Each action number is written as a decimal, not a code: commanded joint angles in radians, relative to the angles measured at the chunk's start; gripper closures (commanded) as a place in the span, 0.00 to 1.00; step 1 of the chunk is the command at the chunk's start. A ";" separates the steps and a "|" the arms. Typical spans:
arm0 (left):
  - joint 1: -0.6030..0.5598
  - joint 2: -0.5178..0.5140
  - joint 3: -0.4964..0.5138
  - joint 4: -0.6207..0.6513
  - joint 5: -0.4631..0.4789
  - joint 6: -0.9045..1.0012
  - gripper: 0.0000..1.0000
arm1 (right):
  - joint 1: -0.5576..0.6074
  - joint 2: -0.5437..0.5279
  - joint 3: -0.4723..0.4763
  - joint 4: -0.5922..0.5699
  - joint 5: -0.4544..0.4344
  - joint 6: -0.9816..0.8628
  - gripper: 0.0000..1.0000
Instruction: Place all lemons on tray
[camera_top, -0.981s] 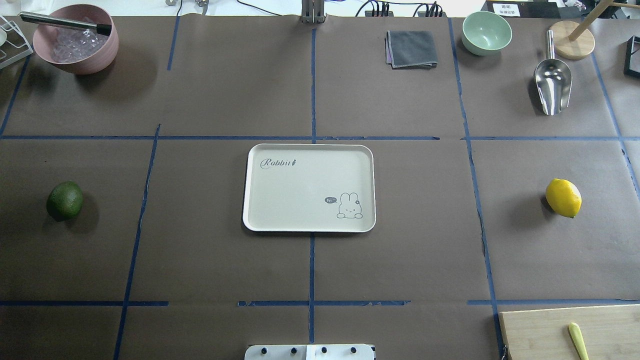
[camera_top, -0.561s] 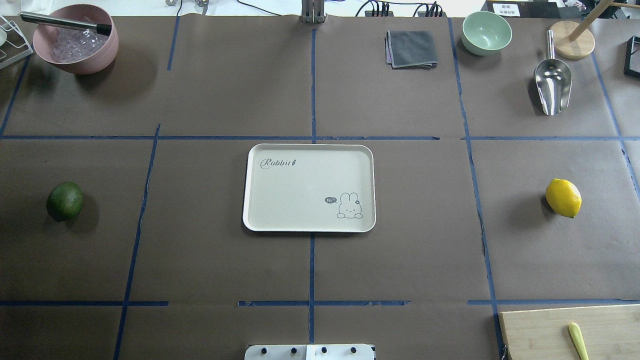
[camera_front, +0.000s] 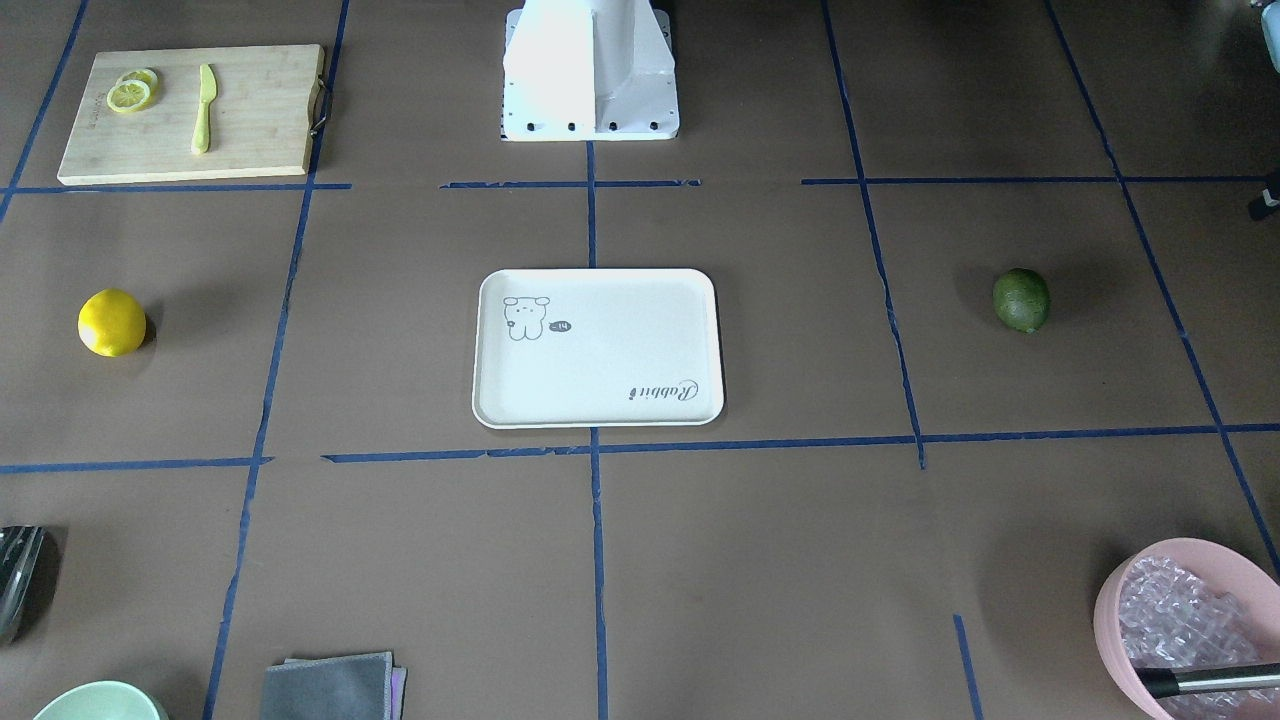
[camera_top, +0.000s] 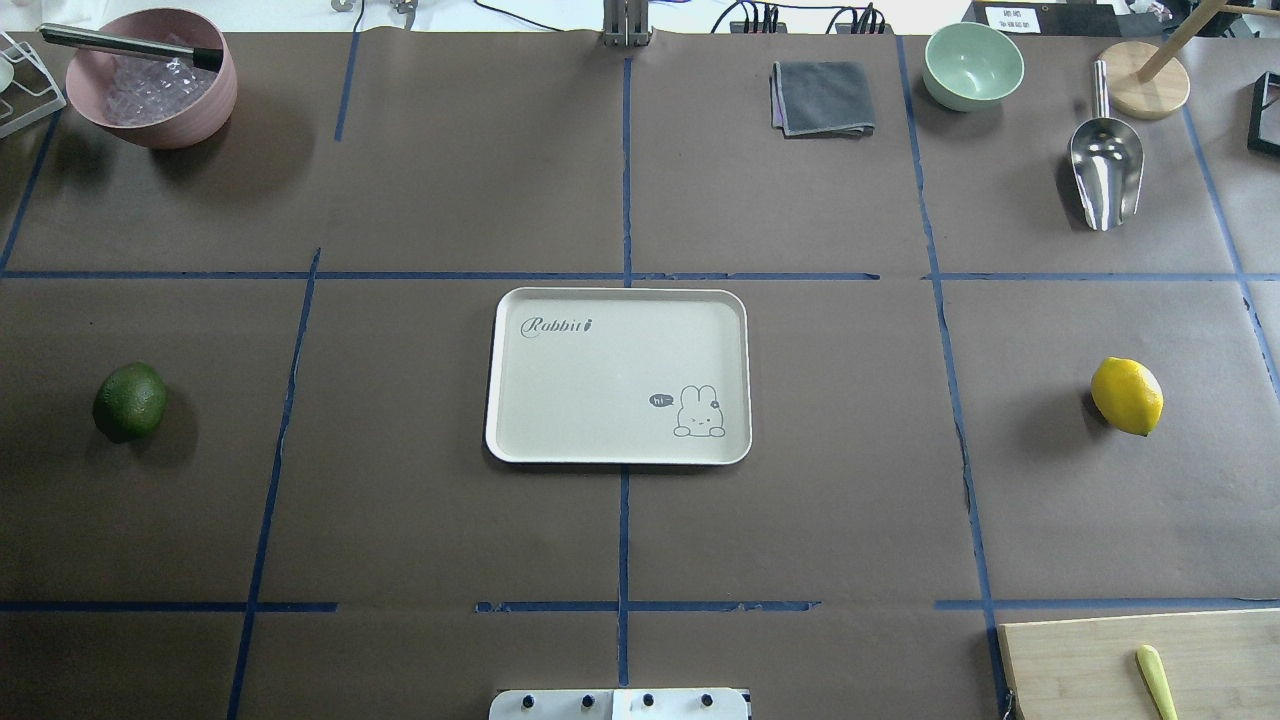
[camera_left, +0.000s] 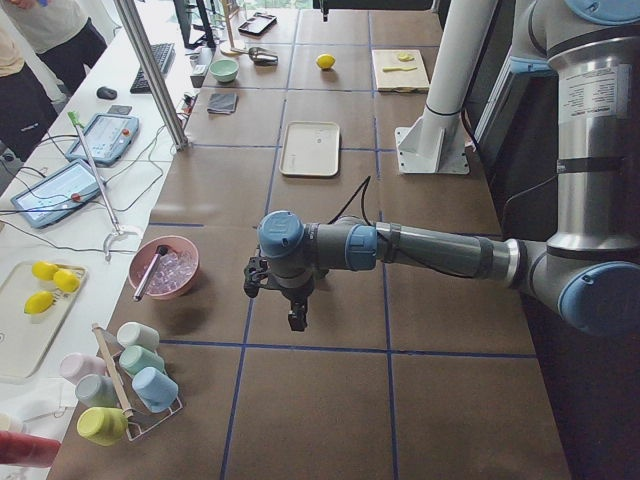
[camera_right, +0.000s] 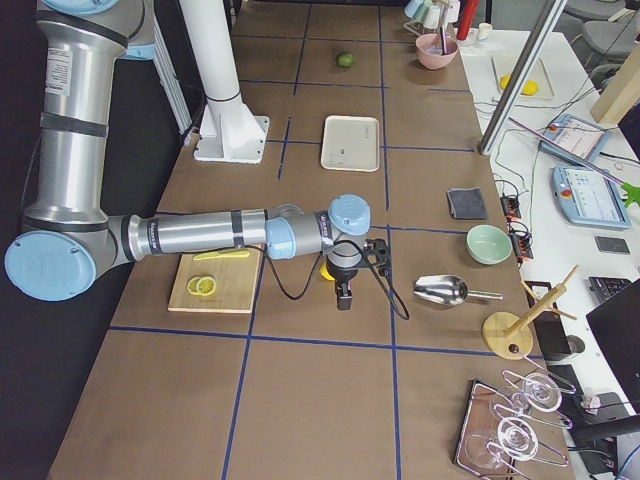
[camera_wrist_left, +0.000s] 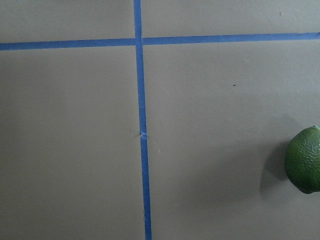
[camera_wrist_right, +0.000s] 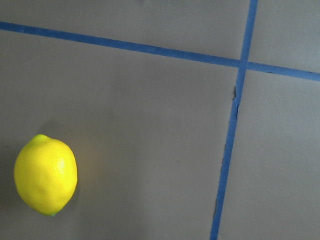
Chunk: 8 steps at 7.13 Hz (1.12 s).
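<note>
Two lemons off the tray: the dark green bumpy-skinned lemon (camera_top: 129, 401) lies at centre left of the overhead view on the brown paper-covered tabletop (camera_top: 400, 500). The bright yellow oval lemon (camera_top: 1127, 396) lies at centre right. Both are well apart from the cream-white rectangular tray (camera_top: 600, 370) in the middle. The left wrist view crops the green fruit at its right edge. The left pincer (camera_left: 297, 322) and right pincer (camera_right: 345, 298) show only in the side views, where both are wide open. The right one partly hides the yellow fruit there. The wooden cutting board (camera_top: 1100, 650) is cut off at the overhead view's lower right.
</note>
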 joint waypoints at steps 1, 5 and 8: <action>0.000 0.000 -0.003 -0.003 -0.001 0.002 0.00 | -0.119 -0.009 0.014 0.107 -0.018 0.115 0.00; 0.000 0.000 -0.011 -0.003 -0.002 0.004 0.00 | -0.274 0.016 -0.075 0.372 -0.075 0.342 0.01; 0.000 0.000 -0.012 -0.003 -0.002 0.004 0.00 | -0.312 0.045 -0.118 0.409 -0.104 0.364 0.01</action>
